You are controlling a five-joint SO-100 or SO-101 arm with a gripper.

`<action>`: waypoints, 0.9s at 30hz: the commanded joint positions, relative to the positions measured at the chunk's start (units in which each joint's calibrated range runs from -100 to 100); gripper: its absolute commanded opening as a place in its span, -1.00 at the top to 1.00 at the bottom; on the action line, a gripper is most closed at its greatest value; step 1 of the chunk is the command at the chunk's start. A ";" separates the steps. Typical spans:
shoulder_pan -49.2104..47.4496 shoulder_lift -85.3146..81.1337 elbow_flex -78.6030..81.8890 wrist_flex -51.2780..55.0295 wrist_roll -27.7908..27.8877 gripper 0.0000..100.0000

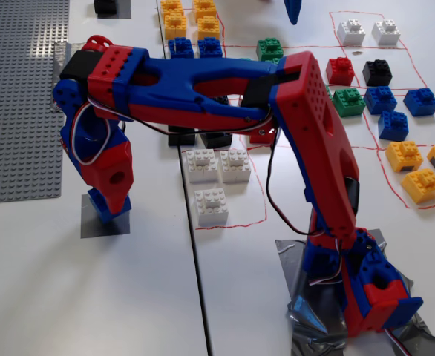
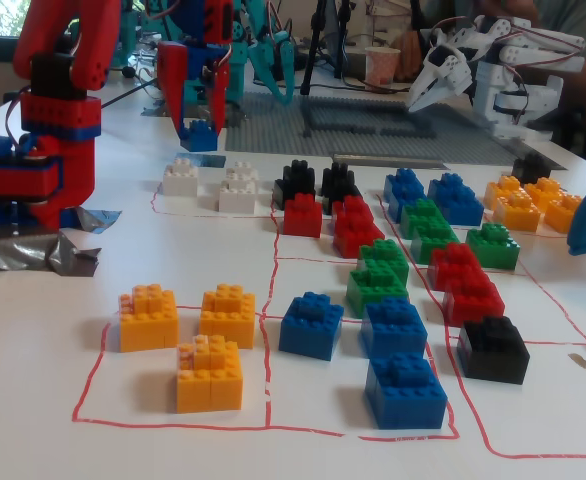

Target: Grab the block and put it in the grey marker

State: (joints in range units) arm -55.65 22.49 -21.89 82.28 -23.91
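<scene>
Placement looks like the step in hand. In a fixed view, near the camera sit the yellow blocks [image 2: 188, 340] and blue blocks [image 2: 373, 345] in their red-lined cells; far back, the gripper [image 2: 201, 118] stands over a blue block [image 2: 202, 135], jaws seemingly closed around it. The other fixed view puts that gripper [image 1: 108, 204] right down on the grey marker [image 1: 105, 220], the block [image 1: 102, 202] touching or nearly touching it. Best to settle it flat and centred, part the fingers gently, then lift straight up without nudging.
</scene>
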 commanded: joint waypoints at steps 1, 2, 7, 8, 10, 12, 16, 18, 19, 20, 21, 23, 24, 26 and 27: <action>-0.97 -1.61 -6.27 -0.62 -0.34 1.00; -0.97 -1.20 -6.81 -0.62 -0.24 1.00; -0.87 0.29 -7.45 -0.54 0.05 1.00; -0.87 0.62 -7.45 -0.54 0.05 1.00; -0.87 1.28 -7.45 -0.46 0.15 1.00; -0.77 1.85 -7.81 -0.46 0.29 1.00; -0.77 2.68 -9.17 -0.37 1.42 0.84; -0.77 2.84 -9.72 0.03 1.95 0.61; -0.68 2.84 -9.99 0.36 2.15 0.57; -0.68 2.93 -10.35 0.68 2.39 0.54; -0.68 2.93 -10.72 1.00 2.64 0.51; -0.48 2.84 -11.35 1.49 3.03 0.41; -0.38 2.84 -11.72 1.73 3.17 0.40; -0.19 2.76 -12.72 2.55 3.37 0.44; -0.09 2.68 -13.26 2.95 3.47 0.46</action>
State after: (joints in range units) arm -55.87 27.58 -29.61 84.14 -20.98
